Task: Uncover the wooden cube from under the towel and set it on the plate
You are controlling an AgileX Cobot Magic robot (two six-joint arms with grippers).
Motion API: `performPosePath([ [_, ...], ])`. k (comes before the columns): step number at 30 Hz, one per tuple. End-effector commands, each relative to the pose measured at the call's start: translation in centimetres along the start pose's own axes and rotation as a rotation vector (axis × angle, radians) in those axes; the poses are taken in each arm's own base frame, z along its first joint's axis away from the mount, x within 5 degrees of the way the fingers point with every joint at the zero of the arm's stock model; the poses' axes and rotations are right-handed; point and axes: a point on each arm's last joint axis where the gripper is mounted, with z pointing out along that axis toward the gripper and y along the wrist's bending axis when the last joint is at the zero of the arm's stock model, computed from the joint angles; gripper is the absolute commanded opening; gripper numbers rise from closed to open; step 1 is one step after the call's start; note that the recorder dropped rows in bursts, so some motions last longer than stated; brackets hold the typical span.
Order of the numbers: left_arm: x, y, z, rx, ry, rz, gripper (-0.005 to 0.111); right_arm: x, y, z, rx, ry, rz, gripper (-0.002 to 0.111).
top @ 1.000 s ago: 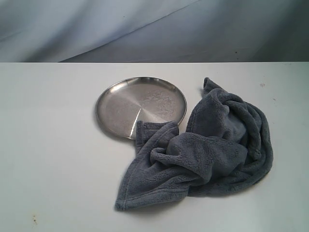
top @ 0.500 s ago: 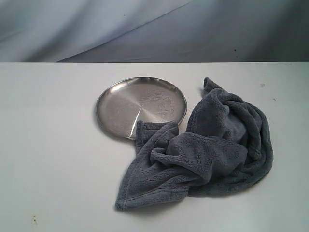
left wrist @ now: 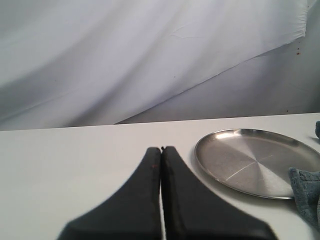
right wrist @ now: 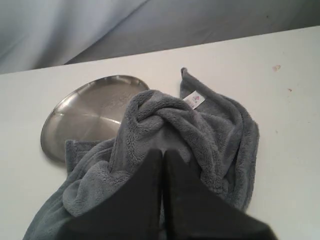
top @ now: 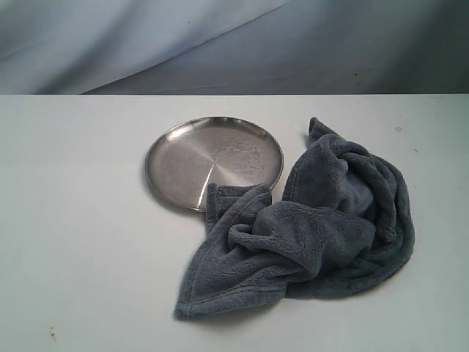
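A blue-grey fleece towel (top: 315,227) lies bunched on the white table, right of centre, one corner lapping the rim of the steel plate (top: 212,161). The plate holds nothing. The wooden cube is hidden. Neither arm shows in the exterior view. In the left wrist view my left gripper (left wrist: 161,149) is shut and empty above bare table, beside the plate (left wrist: 260,160). In the right wrist view my right gripper (right wrist: 162,151) is shut, its tips in front of the towel (right wrist: 165,125) without cloth between them; the white tag (right wrist: 193,100) shows on the far fold, the plate (right wrist: 90,112) beyond.
The white table (top: 80,242) stretches bare to the left and front of the plate. A grey draped backdrop (top: 234,44) hangs behind the table's far edge. Small specks mark the table at far right (top: 398,129) and front left (top: 52,334).
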Motion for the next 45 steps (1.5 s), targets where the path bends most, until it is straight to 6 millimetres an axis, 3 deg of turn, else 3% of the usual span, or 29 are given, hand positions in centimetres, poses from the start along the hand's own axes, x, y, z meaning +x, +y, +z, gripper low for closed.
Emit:
performPosePath([
  [1,0.1,0.0,0.0,0.005,0.0,-0.004,0.0,-1.4,0.2,1.1,-0.012,0.059,-0.015,0.0],
  [9,0.1,0.0,0.0,0.005,0.0,-0.004,0.0,-3.1,0.4,3.9,-0.043,0.185,-0.043,0.0],
  [22,0.1,0.0,0.0,0.005,0.0,-0.004,0.0,-3.1,2.8,9.9,-0.105,0.431,-0.146,0.0],
  [36,0.1,0.0,0.0,0.005,0.0,-0.004,0.0,-4.2,5.3,14.5,-0.058,0.671,-0.254,0.0],
  [45,0.1,0.0,0.0,0.005,0.0,-0.004,0.0,-3.6,5.0,17.3,0.007,0.841,-0.25,0.0],
])
